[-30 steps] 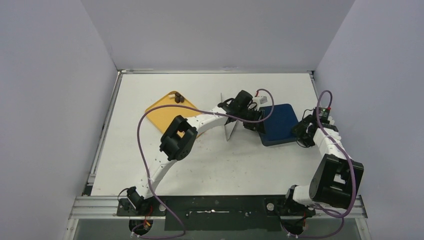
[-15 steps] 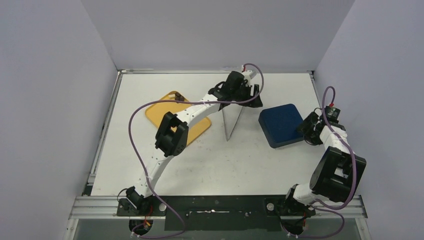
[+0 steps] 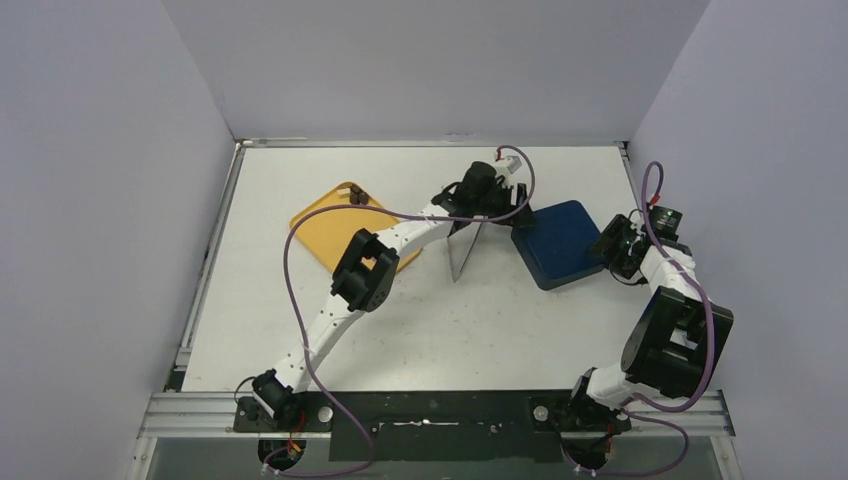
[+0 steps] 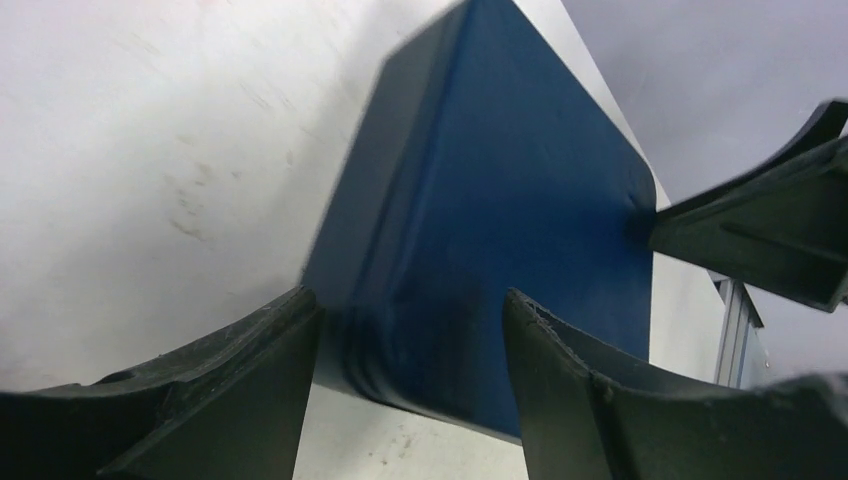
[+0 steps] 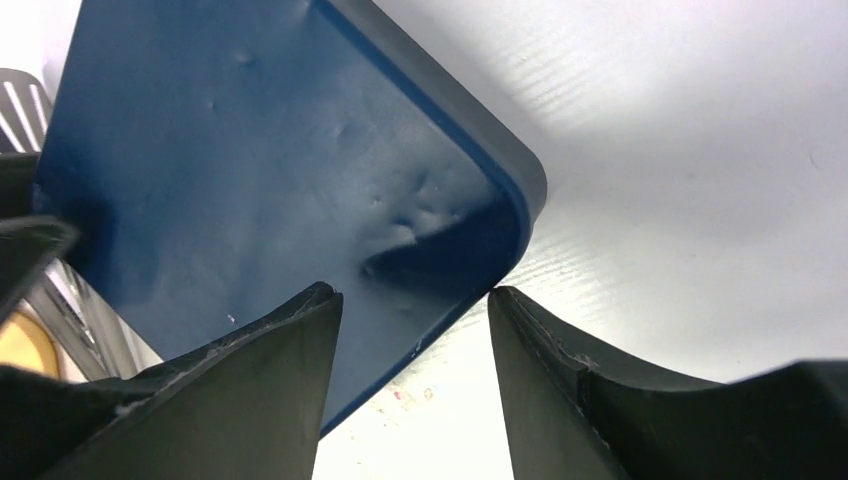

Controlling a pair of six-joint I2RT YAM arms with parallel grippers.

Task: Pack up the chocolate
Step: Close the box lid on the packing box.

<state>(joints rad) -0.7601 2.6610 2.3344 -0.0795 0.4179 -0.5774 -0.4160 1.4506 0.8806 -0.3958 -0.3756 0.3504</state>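
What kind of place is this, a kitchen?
Most likely a robot lab test booth, not a kitchen. A left arm and a right arm are mounted at the edge of a white table, and plain grey walls close it in on three sides.

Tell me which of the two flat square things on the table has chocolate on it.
The yellow tray on the left: dark chocolate pieces sit at its far corner. The blue one shows none on top.
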